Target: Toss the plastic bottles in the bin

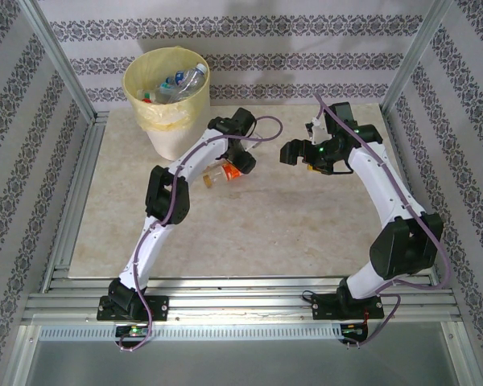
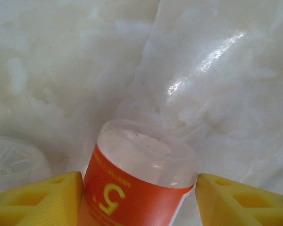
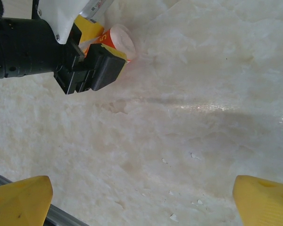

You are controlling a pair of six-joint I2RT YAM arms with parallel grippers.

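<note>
1. Left wrist: looking down on an orange-labelled bottle [image 2: 132, 160], lying on its side on the counter [image 2: 217, 70] by the look of it, bracketed by the left tool [image 2: 139, 183]. Roughly half open, with one pad against the label and the other at the clear wall or just off it. Cannot tell whether truly gripped. Could squirt out of a loose pinch, being round, slick and thin-walled.
2. Caught toward the base end, not mid-body. Might pivot and droop on a lift, then drop short.
3. Just beside the pad on the label, a clear ribbed piece [image 2: 12, 162], probably another bottle. Could get nudged and rolled away.
4. Top external: bin [image 1: 171, 138] at the far left of the counter, close by the left forearm, already stocked with bottles up near the rim. Risk of clipping the wall on a swing, or of a bounce back out.
5. Right wrist: right tool [image 3: 141, 193] spread wide, empty, hanging over bare counter near the left tool. Worth watching for a brush between the two.
</note>
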